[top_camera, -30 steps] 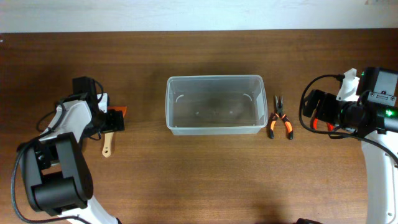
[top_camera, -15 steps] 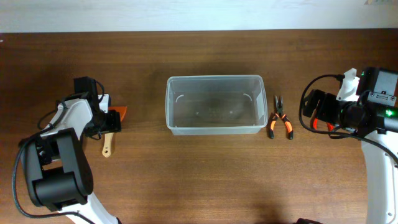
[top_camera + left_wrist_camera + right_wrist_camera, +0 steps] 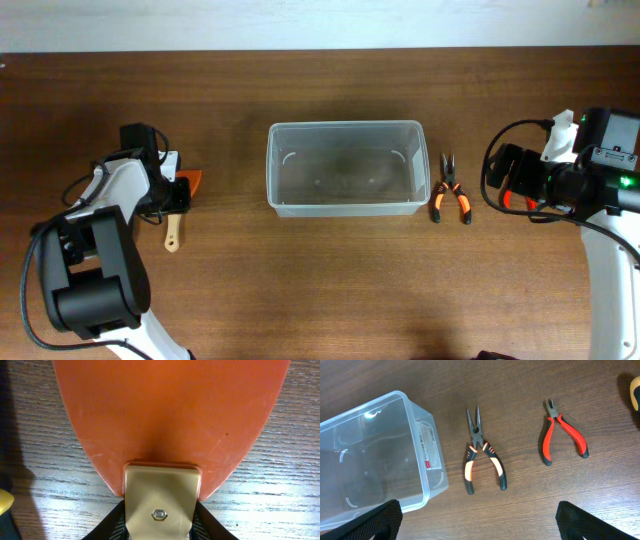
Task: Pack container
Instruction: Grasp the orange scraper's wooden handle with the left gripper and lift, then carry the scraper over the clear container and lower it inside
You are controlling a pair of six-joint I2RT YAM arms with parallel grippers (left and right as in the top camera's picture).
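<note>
Still empty, the container (image 3: 345,208) sits in the middle of the table, between the two grippers and well apart from both sets of jaws. It is a clear, translucent tub with rounded corners and a thin rim. The wood grain shows through its floor, and the right wrist view shows a white label on the end wall that faces the right jaws. Nothing lies in it, so the packing has not begun.

Over the last second only the left arm has moved, and only slightly. The left gripper (image 3: 172,193) has shifted a touch over the orange-bladed tool (image 3: 170,415), whose wooden handle (image 3: 172,237) pokes out behind the jaws. In the left wrist view the blade fills the space ahead of the jaws and its pale collar (image 3: 161,497) lies between them. They have closed on it. It reads as a first pick.

The right gripper (image 3: 480,527) has not moved; its jaws stand wide apart and hold nothing. Ahead of them lie the long-nose pliers (image 3: 477,442), just beside the container's end wall, and the red cutters (image 3: 571,435), somewhat farther off.
</note>
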